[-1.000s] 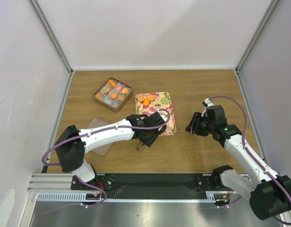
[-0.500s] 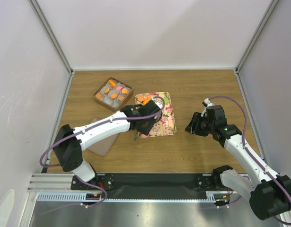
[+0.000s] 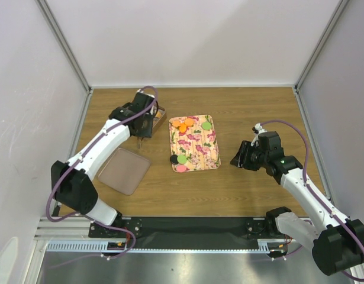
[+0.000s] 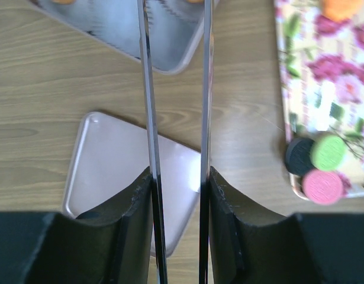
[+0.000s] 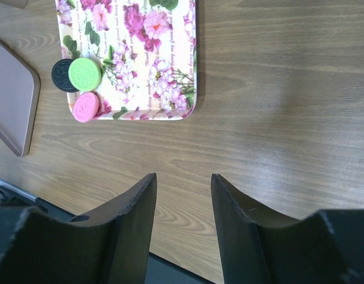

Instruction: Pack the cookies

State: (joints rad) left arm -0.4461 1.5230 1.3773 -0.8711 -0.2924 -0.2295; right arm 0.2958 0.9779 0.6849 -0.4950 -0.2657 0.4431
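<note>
My left gripper (image 3: 147,118) hangs over the far-left box (image 4: 99,32), holding metal tongs; my right gripper (image 5: 183,177) gapes empty near the right edge.

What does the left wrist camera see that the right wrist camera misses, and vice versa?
Only the left wrist view: an orange cookie at the picture's top edge. Only the right wrist view: the other near corner of the floral tray and more table beside it. Both: the black cookie, green cookie and pink cookie clustered at one tray corner, the brown lid and a corner of the box.
</note>
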